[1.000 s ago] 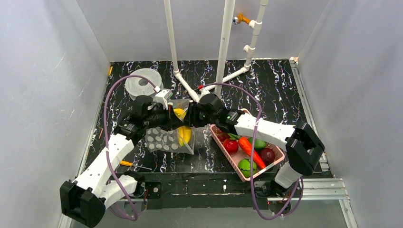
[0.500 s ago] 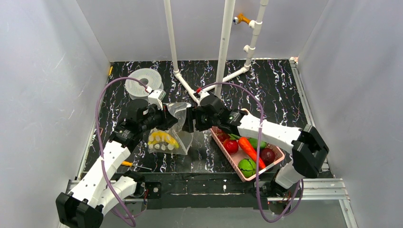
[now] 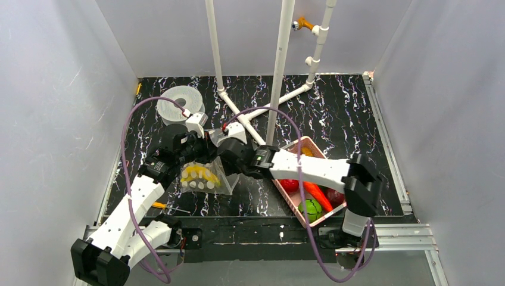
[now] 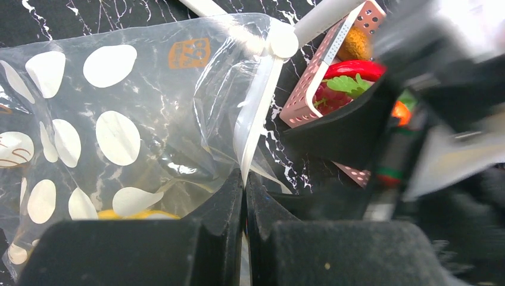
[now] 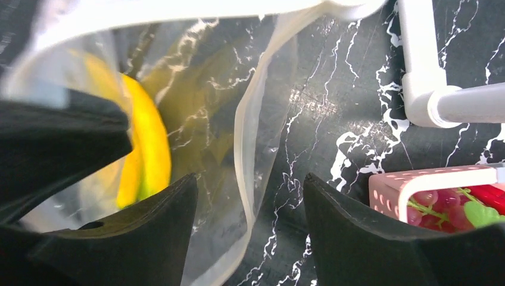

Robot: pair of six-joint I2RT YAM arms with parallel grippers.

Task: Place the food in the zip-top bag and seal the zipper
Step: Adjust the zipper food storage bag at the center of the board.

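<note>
Right hand [image 5: 250, 180] moved in; dotted bag [image 4: 119, 95] holds banana [image 5: 150, 149].

Two robot arms reach over the worktop [image 3: 345, 107], the left arm [image 3: 138, 199] and the right arm [image 3: 309, 170], each with two dark fingers [image 4: 217, 232] and one purple cable [image 3: 125, 137]. At centre left lies one zip-top bag [image 4: 119, 137] holding one yellow banana [image 3: 199, 173]. Right of centre sits one pink basket [image 4: 306, 89]. Five pieces of food show in it from above: one red tomato [image 3: 290, 185], one orange carrot [image 3: 314, 194], one green piece [image 3: 309, 208], one yellow piece and one dark red round piece [image 3: 335, 196]; any others are hidden under the right arm. Three white pipes [image 3: 282, 59] rise at upper centre, one grey-white spool [image 3: 177, 102] sits at upper left, and one yellow-handled tool [image 3: 159, 205] lies at lower left.
</note>
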